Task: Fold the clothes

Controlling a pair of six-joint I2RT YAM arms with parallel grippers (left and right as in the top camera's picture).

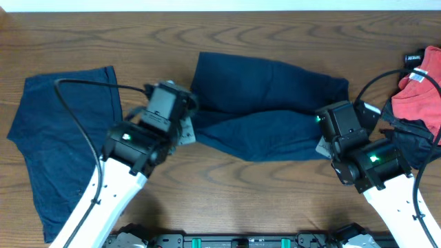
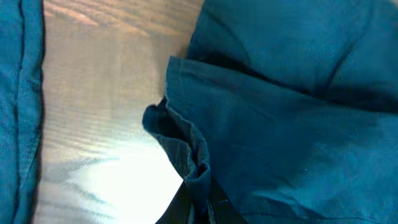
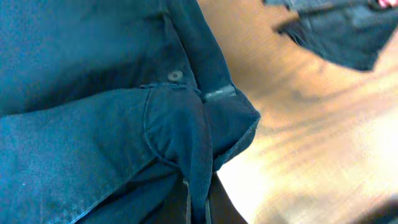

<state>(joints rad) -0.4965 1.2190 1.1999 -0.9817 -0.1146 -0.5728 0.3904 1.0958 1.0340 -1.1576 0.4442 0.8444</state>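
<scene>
Navy clothes lie on the wooden bench. One wrinkled middle piece stretches between the two arms, with its lower layer doubled over the upper. A second navy piece lies flat well to the left, apart from the first.

The left gripper sits at the middle piece's left end. Its jaws are pressed together on a bunched hem, seen crumpled in the left wrist view. The right gripper sits at the right end, its jaws pinching a folded corner just below a small button.

A red garment and a black one are heaped at the bench's right edge.
</scene>
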